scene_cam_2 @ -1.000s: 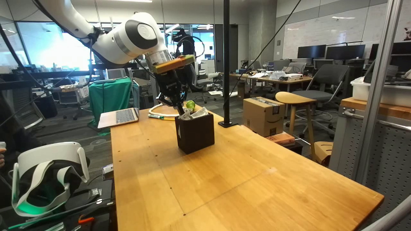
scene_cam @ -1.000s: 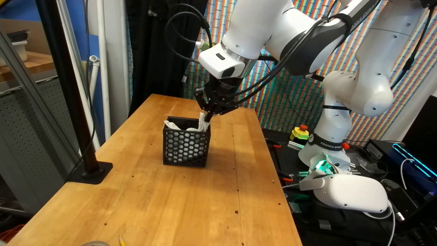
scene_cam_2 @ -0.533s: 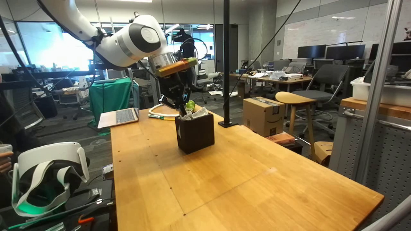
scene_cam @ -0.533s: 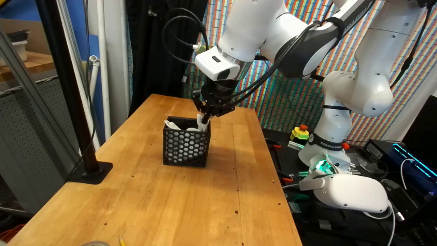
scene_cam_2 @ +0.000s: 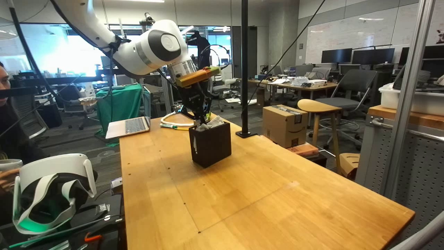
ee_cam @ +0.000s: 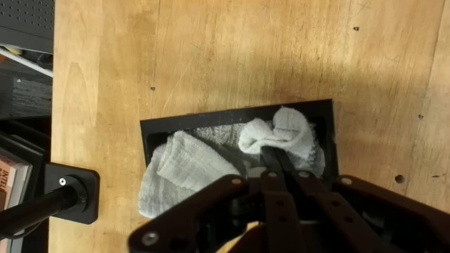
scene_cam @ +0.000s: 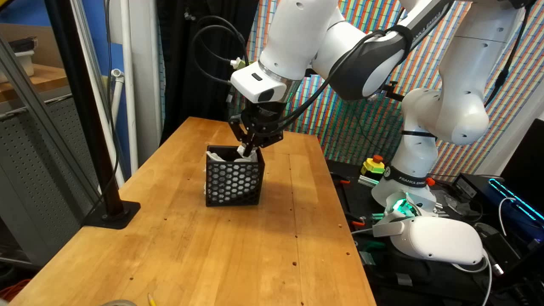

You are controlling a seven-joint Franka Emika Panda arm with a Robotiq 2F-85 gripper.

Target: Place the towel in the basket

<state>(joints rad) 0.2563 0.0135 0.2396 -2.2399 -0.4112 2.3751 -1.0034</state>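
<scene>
The black basket [scene_cam: 231, 163] with honeycomb sides stands upright on the wooden table; it also shows in an exterior view [scene_cam_2: 212, 144] and the wrist view [ee_cam: 211, 117]. A white-grey towel [ee_cam: 197, 161] lies crumpled in it, with one flap over the rim at the left of the wrist view. The towel also shows in both exterior views [scene_cam: 215, 157] [scene_cam_2: 215, 121]. My gripper [ee_cam: 275, 149] points down into the basket's opening, its fingers together. The fingertips touch a bunched fold of the towel; I see no cloth between them. The gripper also shows in both exterior views [scene_cam: 247, 154] [scene_cam_2: 203, 121].
A black pole [scene_cam_2: 245, 104] on a flat base [ee_cam: 88, 196] stands at the table's edge near the basket. A laptop [scene_cam_2: 135, 125] and a white tube [scene_cam_2: 164, 119] lie at the far end in an exterior view. A pencil [scene_cam: 151, 300] lies at the table's near edge in an exterior view.
My gripper has moved lower and across the basket, toward its middle, with the bunched fold pushed down along with it. The basket has shifted and turned slightly.
</scene>
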